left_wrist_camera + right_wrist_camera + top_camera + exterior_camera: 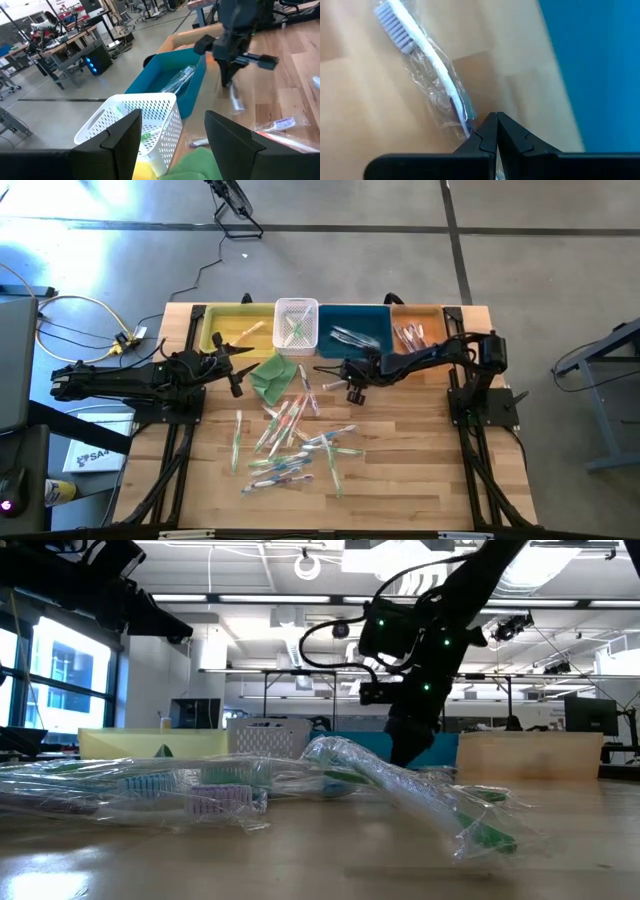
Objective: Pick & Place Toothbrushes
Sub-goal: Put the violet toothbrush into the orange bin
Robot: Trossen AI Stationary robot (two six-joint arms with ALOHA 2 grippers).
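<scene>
Several toothbrushes [290,442] in clear wrappers lie scattered on the wooden table's middle and near part. My right gripper [355,390] hangs just in front of the blue bin [352,330], shut on a blue-white wrapped toothbrush [427,65]. The left wrist view shows this toothbrush [235,97] below the right gripper [229,80]. My left gripper [232,370] waits open above the table's left side, near the green cloth [272,376], holding nothing. My right gripper pinches the blue-white toothbrush at its handle end [466,116], wrapper included, between its two fingertips. The fingers come steeply from above, slanting from the table's right. The toothbrush reaches away from them, brush head [394,22] farthest off. Whether the head touches the table, I cannot tell.
Along the far edge stand a yellow bin [232,330], a white perforated basket [296,323], the blue bin and a tan bin [415,330], each holding toothbrushes. The folded green cloth lies in front of the basket. Bare wood [420,460] shows at the near right.
</scene>
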